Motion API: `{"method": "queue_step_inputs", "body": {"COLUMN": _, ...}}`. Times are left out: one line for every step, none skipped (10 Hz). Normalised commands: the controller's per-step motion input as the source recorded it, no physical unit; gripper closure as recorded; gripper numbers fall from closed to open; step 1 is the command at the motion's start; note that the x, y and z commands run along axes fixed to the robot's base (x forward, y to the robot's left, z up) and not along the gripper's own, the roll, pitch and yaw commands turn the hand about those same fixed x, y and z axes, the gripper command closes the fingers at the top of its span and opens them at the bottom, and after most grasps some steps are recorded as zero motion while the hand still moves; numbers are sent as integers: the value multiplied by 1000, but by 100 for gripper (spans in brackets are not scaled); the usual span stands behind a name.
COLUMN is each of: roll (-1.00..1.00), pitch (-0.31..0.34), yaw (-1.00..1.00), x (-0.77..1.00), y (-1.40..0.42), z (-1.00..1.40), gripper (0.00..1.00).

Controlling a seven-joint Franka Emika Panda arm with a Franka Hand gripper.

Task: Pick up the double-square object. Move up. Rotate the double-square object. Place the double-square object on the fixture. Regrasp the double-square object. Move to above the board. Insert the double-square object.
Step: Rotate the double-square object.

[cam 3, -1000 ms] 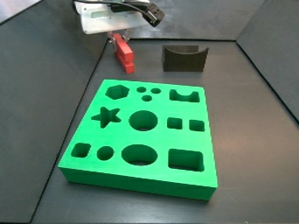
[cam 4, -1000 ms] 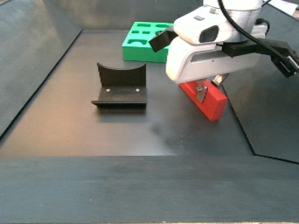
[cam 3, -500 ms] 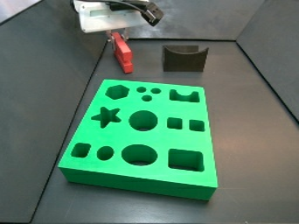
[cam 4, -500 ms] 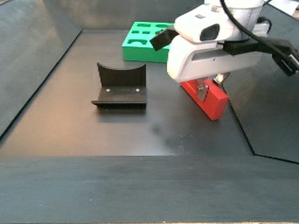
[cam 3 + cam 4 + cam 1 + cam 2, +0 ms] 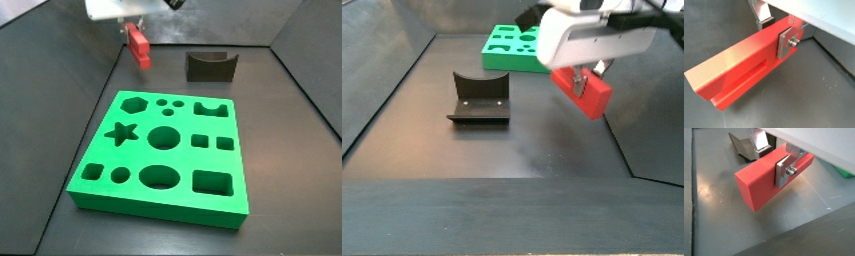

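The double-square object (image 5: 584,95) has come off the floor since half a second ago: in both side views it now hangs clear of the dark surface, where before its underside was down on it. I read that as the pick being done and the move up under way; the rotation comes next.

The gripper (image 5: 132,27) sits at the upper left of a side view, partly cut by the frame edge, and at the upper right of the other side picture. Its jaws are clamped on the red block. In both wrist views a silver finger (image 5: 785,41) lies flat against one broad face and the opposite finger (image 5: 759,139) shows behind the block, so the grip is across its thin dimension, near one end. The piece sticks out to both sides of the fingers, about level.

The fixture (image 5: 210,66) stands at upper centre of that side view, right of the held piece and apart from it. The board (image 5: 167,150) fills the lower middle, its cut-outs empty.
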Motion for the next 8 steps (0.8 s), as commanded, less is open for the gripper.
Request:
{"method": "queue_step_inputs", "body": {"roll": 0, "pitch": 0, "yaw": 0, "x": 837, "y": 131, "z": 833, "gripper": 100}}
{"method": "queue_step_inputs", "body": {"roll": -7, "pitch": 42, "yaw": -1, "x": 773, "y": 117, "z": 728, "gripper": 100}}
{"method": "queue_step_inputs", "body": {"roll": -16, "pitch": 84, "yaw": -2, "x": 656, "y": 89, "z": 628, "gripper": 100}}
{"method": "queue_step_inputs", "body": {"roll": -21, "pitch": 100, "yaw": -1, "x": 411, "y": 36, "z": 409, "gripper": 100}}
{"method": "queue_step_inputs", "body": {"roll": -22, "pitch": 98, "yaw": 4, "x": 213, "y": 13, "z": 234, "gripper": 100}}
{"method": "queue_step_inputs", "body": {"roll": 0, "pitch": 0, "yaw": -1000, "x": 0, "y": 0, "z": 0, "gripper": 100}}
{"method": "queue_step_inputs", "body": {"roll": 0, "pitch": -3, "yaw": -1000, "x": -34, "y": 1, "z": -47, "gripper": 100}}
{"method": "queue_step_inputs", "body": {"roll": 0, "pitch": -3, "yaw": -1000, "x": -24, "y": 8, "z": -38, "gripper": 100}}
